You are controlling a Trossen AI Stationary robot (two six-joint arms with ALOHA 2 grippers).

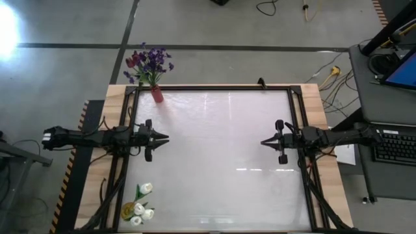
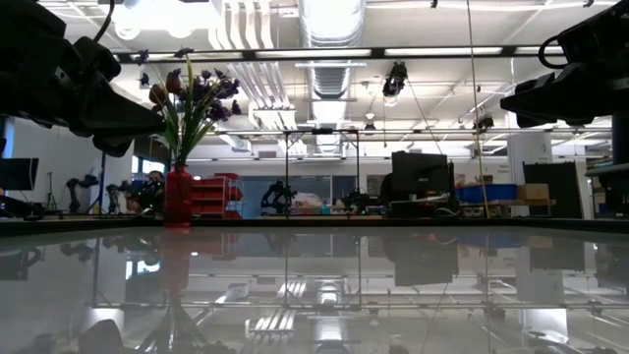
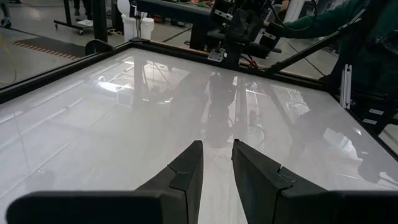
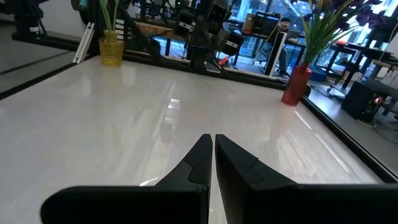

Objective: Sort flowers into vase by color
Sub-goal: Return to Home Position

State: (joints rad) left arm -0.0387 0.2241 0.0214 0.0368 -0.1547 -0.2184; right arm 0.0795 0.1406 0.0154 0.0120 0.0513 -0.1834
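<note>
A red vase (image 1: 156, 95) stands at the table's far left corner and holds the purple blossoms (image 1: 153, 60) and a dark red tulip (image 1: 132, 62); the low view shows this vase (image 2: 178, 197) too. A yellow vase (image 1: 128, 209) at the near left corner holds white tulip buds (image 1: 144, 200). My left gripper (image 1: 166, 138) hovers over the table's left side, its fingers a narrow gap apart (image 3: 217, 149) and holding nothing. My right gripper (image 1: 263, 141) hovers over the right side, shut and empty (image 4: 214, 138). Both grippers point toward the table's middle.
A dark frame (image 1: 214, 88) runs around the glossy white table top. A desk with a keyboard (image 1: 396, 146) stands off the table's right side. Between the two grippers lies bare table surface (image 1: 214, 149).
</note>
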